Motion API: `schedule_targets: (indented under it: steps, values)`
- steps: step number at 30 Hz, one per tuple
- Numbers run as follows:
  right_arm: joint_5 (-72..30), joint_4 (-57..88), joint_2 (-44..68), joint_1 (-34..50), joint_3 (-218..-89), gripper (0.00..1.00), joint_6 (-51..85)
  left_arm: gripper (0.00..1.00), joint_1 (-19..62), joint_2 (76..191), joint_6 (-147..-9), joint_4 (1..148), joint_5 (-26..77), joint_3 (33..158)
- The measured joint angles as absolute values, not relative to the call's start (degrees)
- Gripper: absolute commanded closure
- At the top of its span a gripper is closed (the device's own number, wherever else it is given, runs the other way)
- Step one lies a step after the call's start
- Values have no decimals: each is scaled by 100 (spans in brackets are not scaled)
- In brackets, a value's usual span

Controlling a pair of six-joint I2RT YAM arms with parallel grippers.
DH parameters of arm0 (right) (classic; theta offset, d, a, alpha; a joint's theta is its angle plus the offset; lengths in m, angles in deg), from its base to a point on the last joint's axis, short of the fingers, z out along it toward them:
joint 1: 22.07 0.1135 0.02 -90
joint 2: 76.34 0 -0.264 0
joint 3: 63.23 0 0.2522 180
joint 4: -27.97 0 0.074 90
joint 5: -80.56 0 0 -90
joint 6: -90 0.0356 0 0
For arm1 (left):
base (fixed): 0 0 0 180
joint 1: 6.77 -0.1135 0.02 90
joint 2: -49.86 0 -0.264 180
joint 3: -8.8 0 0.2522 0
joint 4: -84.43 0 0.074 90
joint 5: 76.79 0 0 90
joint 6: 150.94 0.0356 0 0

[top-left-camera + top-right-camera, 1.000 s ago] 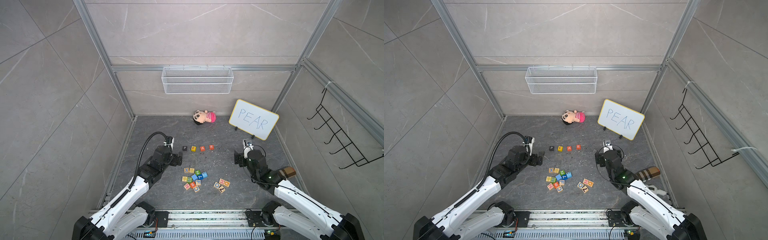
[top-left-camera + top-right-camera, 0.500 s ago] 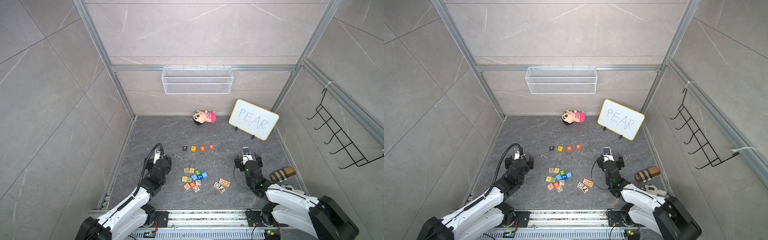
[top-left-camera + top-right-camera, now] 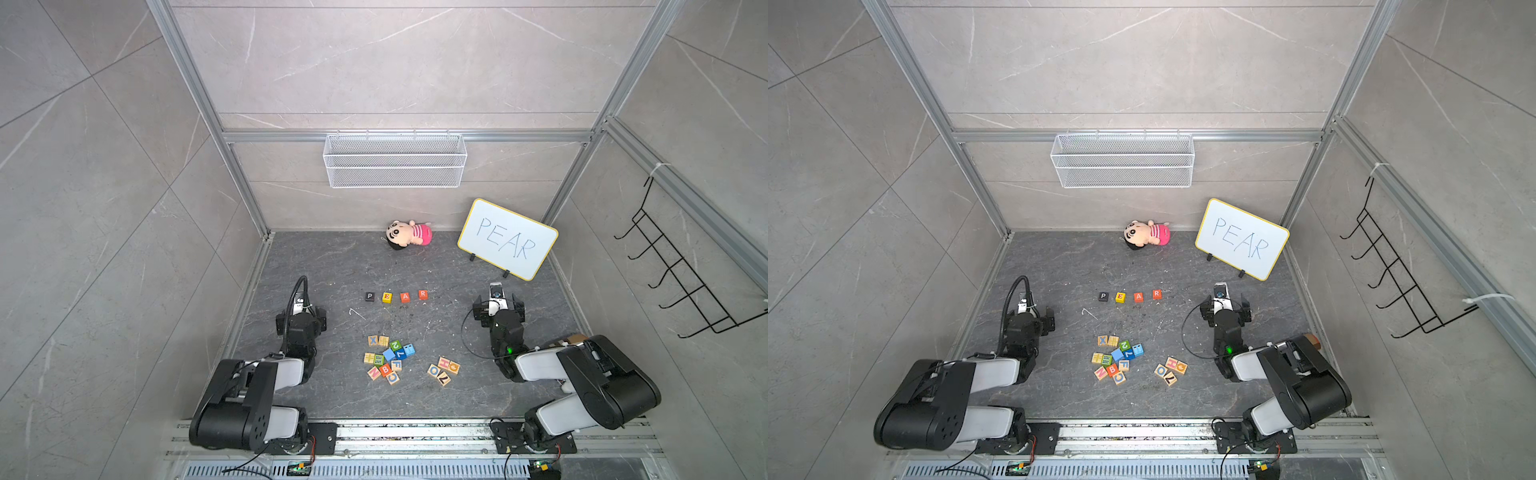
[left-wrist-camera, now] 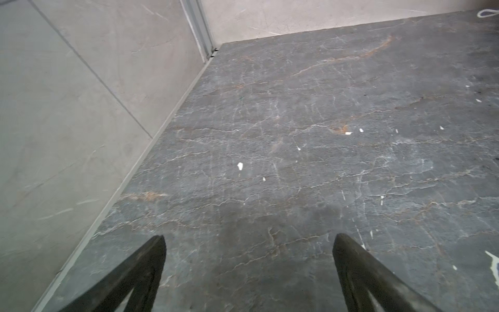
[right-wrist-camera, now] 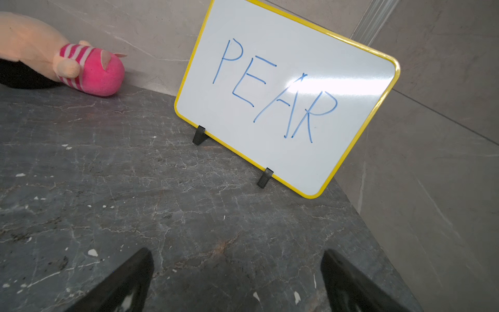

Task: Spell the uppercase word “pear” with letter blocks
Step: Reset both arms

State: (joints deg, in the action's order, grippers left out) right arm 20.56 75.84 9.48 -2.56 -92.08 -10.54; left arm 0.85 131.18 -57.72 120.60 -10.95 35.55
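Four letter blocks stand in a row mid-floor in both top views: black P (image 3: 369, 296), yellow E (image 3: 387, 297), orange-red A (image 3: 404, 296) and red R (image 3: 422, 294), reading PEAR with small gaps between them. My left gripper (image 3: 302, 315) sits left of the row, well apart from it. It is open over bare floor, with nothing between its fingertips (image 4: 248, 239). To the right of the row my right gripper (image 3: 498, 305) is also open and empty (image 5: 237, 254), facing the whiteboard. Neither wrist view shows the blocks.
A heap of wooden, blue and green cubes (image 3: 388, 359) and four more cubes (image 3: 444, 370) lie nearer the front. A plush doll (image 3: 409, 235) and the yellow-rimmed whiteboard (image 3: 507, 239) stand at the back wall. A wire basket (image 3: 395, 160) hangs above.
Both arms have lowered their grippers and folded up. The four blocks have stayed in place, and both grippers are still open.
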Motion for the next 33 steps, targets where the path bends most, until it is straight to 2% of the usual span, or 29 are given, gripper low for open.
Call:
schedule_targets:
  steps: [9, 14, 20, 26, 33]
  values:
    - [745, 7787, 1055, -988, -9075, 1, -652, 1, 22, 13376, -5508, 13295, -206, 3238]
    - [594, 7699, 1138, -1026, -9145, 1, -453, 0, -70, 13802, -5459, 13725, 142, 3122]
    - [482, 7199, 1143, -1356, -9564, 1, -158, 1, -260, 13796, -5523, 13424, 295, 3337]
    - [421, 7042, 1143, -1358, -9564, 1, -88, 0, -636, 13767, -5927, 12578, 120, 4104]
    - [419, 7007, 1143, -1358, -9564, 1, -79, 0, -708, 13750, -6139, 12187, -20, 4150]
